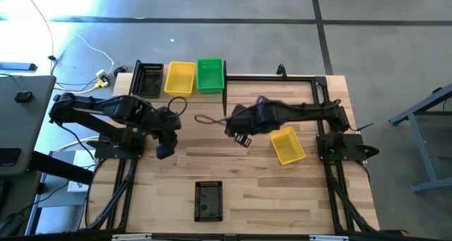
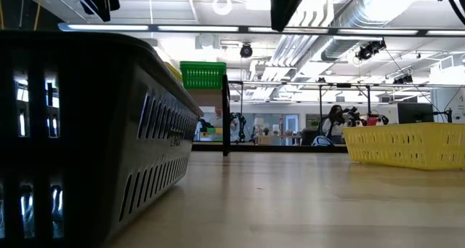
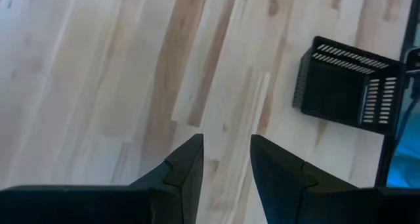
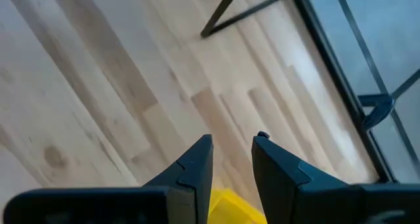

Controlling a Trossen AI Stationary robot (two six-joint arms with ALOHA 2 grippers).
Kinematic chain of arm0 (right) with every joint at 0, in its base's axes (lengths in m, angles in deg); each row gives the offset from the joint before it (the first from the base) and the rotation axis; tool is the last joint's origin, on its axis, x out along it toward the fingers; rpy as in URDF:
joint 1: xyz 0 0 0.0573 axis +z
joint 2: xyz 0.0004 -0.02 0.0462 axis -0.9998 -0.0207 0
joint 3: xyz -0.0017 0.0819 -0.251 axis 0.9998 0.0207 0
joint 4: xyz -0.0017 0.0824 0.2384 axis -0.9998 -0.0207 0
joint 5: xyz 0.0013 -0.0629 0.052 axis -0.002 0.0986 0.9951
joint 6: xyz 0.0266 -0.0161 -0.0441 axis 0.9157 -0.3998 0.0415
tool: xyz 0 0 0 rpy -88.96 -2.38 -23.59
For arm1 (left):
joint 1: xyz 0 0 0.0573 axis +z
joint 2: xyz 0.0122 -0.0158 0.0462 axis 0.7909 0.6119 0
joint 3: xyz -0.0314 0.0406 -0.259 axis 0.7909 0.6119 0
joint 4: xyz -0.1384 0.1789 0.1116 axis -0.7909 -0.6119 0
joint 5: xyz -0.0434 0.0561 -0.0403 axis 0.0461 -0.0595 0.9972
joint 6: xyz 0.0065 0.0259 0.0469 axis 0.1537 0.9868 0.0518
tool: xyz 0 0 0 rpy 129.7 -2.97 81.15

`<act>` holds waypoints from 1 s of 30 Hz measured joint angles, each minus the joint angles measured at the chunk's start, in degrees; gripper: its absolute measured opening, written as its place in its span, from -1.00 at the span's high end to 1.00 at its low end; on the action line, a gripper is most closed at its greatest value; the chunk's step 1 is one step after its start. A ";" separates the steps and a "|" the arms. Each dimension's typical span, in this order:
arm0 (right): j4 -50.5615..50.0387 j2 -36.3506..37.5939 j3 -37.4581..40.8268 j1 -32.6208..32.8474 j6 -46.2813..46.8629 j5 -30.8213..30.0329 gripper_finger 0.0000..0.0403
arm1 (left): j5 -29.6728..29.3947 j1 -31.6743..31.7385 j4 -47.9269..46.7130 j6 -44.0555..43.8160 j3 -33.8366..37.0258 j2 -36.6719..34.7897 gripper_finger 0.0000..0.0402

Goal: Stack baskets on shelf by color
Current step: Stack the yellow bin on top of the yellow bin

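Yellow basket [image 1: 287, 145] and black basket [image 1: 207, 200] lie loose on table | three stacks on shelf [image 1: 224, 79] | left gripper [image 3: 226, 161] and right gripper [image 4: 233, 159] both empty, fingers slightly parted.

Setting: a robotics lab in a large open industrial hall. Low view shows exposed silver ventilation ducts [image 2: 341, 19], ceiling strip lights [image 2: 218, 28] and black metal framing [image 2: 341, 88] in the room behind, with a person [image 2: 334, 123] seated at a far workstation among equipment. High view shows a wood-plank tabletop [image 1: 240, 177] carrying two dark arms on black frames, standing on a grey concrete floor [image 1: 212, 29] with loose cables [image 1: 92, 50].
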 joint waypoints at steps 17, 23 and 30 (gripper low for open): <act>2.56 21.44 35.68 4.41 17.47 6.04 0.54 | -0.22 -1.45 7.42 -1.03 0.03 0.26 0.42; 6.29 32.52 47.23 4.06 24.78 6.89 0.54 | -0.35 -1.45 11.80 -1.05 0.03 0.26 0.42; 12.75 41.51 59.29 2.40 31.47 10.30 0.54 | -2.59 -1.45 17.29 -1.03 0.03 0.26 0.42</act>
